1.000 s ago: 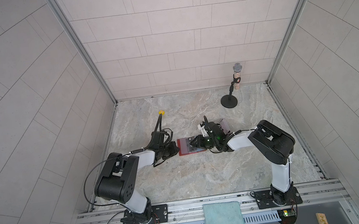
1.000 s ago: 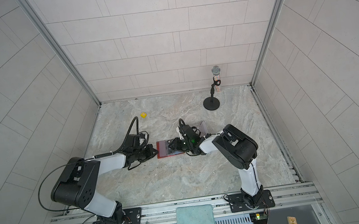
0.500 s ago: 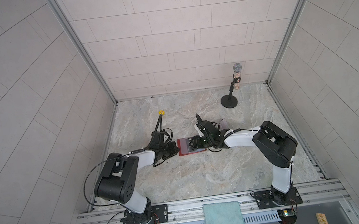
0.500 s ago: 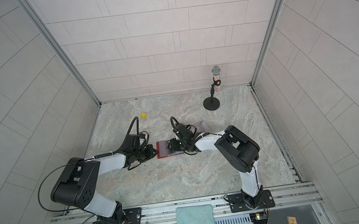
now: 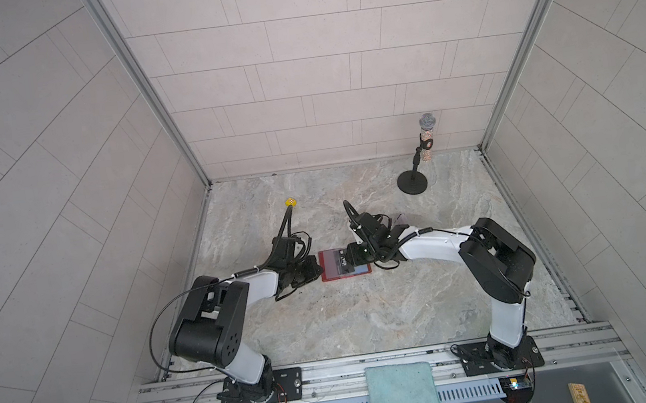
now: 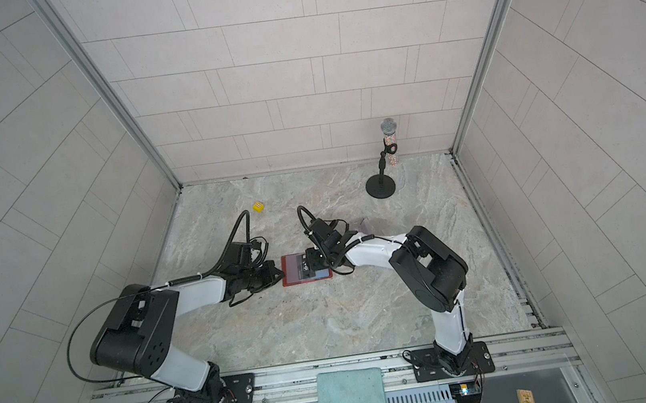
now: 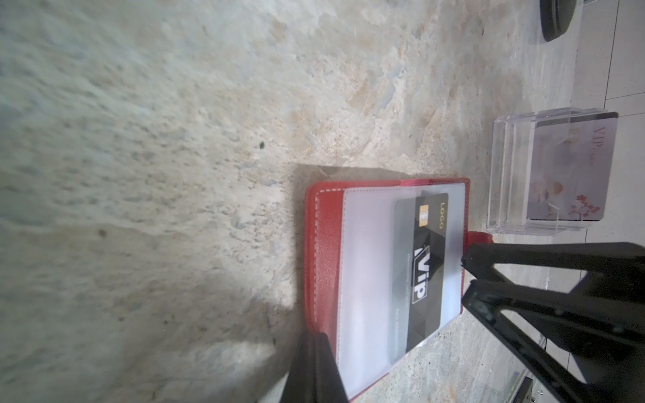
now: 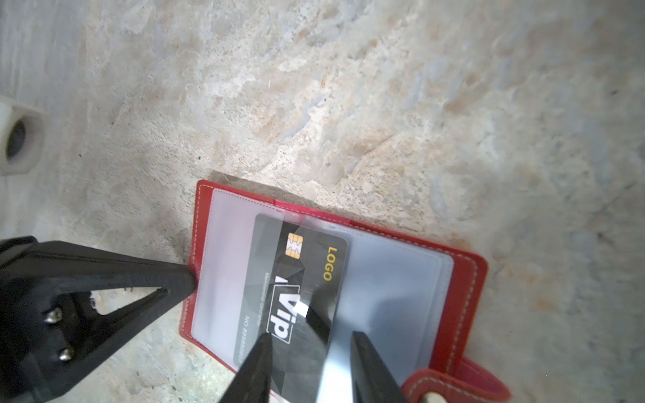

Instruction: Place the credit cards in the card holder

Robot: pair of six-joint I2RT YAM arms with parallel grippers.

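The card holder [image 5: 326, 275] [image 6: 289, 278] lies open and flat on the marble, a red wallet with clear sleeves [image 7: 323, 244] [image 8: 464, 296]. A black "VIP" credit card [image 5: 341, 263] [image 6: 304, 267] [image 7: 422, 268] [image 8: 300, 272] lies on it, its left long edge under a clear sleeve. My right gripper [image 5: 351, 257] [image 6: 311, 262] [image 8: 309, 336] [image 7: 467, 279] is open, one fingertip over the card's near end, the other past its edge over the sleeve. My left gripper [image 5: 319, 270] [image 6: 281, 275] [image 7: 319, 340] [image 8: 190, 279] is shut, its tip touching the wallet's left border.
A clear acrylic stand [image 7: 544, 171] [image 5: 399, 220] holding a pale VIP card stands just behind the wallet's right side. A microphone stand [image 5: 412, 183] is at the back right and a yellow cube [image 5: 291, 202] at the back left. A teal cloth [image 5: 404, 397] hangs over the front rail.
My right gripper has shifted left over the open wallet, and the black card lies further left with it. The left arm and the wallet have stayed put.
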